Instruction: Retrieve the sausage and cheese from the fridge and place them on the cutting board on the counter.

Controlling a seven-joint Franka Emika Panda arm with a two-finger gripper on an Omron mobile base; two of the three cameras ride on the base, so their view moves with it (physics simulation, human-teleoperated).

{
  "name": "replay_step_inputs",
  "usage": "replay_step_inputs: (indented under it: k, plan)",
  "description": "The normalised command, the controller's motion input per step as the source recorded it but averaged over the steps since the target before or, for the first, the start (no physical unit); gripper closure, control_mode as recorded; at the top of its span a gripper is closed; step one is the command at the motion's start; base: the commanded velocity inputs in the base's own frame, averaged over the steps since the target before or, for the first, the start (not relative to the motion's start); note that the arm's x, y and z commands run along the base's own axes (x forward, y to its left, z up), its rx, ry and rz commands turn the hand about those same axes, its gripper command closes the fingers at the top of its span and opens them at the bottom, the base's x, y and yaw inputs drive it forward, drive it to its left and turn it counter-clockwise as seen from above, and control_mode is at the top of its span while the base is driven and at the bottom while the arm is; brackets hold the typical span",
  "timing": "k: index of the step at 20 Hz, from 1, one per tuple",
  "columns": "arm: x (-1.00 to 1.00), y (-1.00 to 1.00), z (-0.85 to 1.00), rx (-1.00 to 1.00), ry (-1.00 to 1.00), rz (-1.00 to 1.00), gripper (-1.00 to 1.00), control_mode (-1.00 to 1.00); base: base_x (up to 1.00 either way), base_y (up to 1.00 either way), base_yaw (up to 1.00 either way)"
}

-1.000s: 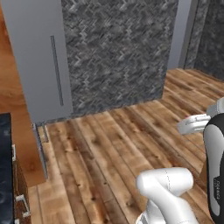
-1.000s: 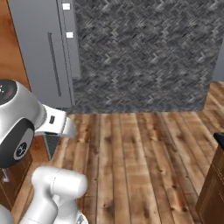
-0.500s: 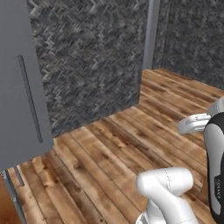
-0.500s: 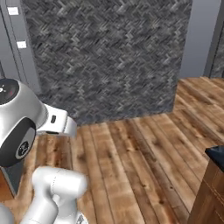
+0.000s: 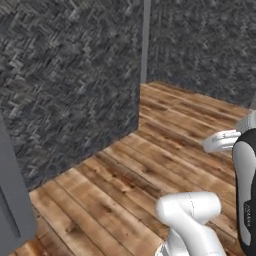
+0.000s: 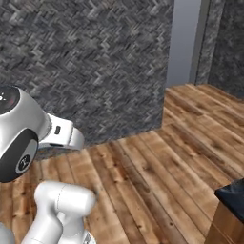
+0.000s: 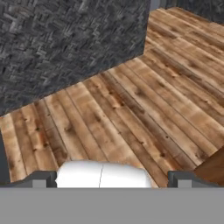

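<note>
1. The claw [image 7: 113,179] is open wide. Its two dark finger tips [image 7: 43,178] stand far apart at the bottom of the hand view, and nothing is between them.
2. The claw points down at a wooden floor [image 7: 131,109] made of long brown planks. It touches nothing.
3. A red-brown wooden corner [image 7: 215,168] pokes in at the right edge of the hand view, just beside the right tip. I cannot tell what it belongs to.
4. The white arm [image 5: 190,215] rises from the floor at the lower right of the left base view.
5. A dark grey stone wall [image 5: 70,85] with a zigzag pattern stands at the far edge of the floor. It ends at a sharp corner, and the floor runs on past it.
6. A plain grey pillar [image 6: 185,43] stands behind that corner.
7. The fridge [image 5: 11,205] is at the left edge of the floor in the left base view. I see just a part of its grey door, near the wall and well apart from the arm.
8. A corner of the shiny black counter [image 6: 234,194] sits at the lower right edge of the right base view, on top of a reddish wooden cabinet [image 6: 223,229].
</note>
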Motion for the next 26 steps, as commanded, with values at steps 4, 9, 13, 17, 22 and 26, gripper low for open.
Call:
replay_step_inputs:
  k: [4, 9, 13, 17, 22, 26]
  plan:
    - [0.0, 0.0, 0.0, 0.0, 0.0, 0.0, -1.0, 1.0, 1.0, -0.01, -0.08]
    - [0.0, 0.0, 0.0, 0.0, 0.0, 0.0, -1.0, 1.0, 1.0, 0.16, 0.35]
    - [0.0, 0.0, 0.0, 0.0, 0.0, 0.0, -1.0, 1.0, 0.78, 0.03, 0.62]
    - [0.0, 0.0, 0.0, 0.0, 0.0, 0.0, -1.0, 1.0, 0.58, 0.0, 0.85]
    - [0.0, 0.0, 0.0, 0.0, 0.0, 0.0, -1.0, 1.0, 0.88, -0.01, 0.71]
    - [0.0, 0.0, 0.0, 0.0, 0.0, 0.0, -1.0, 1.0, 1.0, -0.04, 0.63]
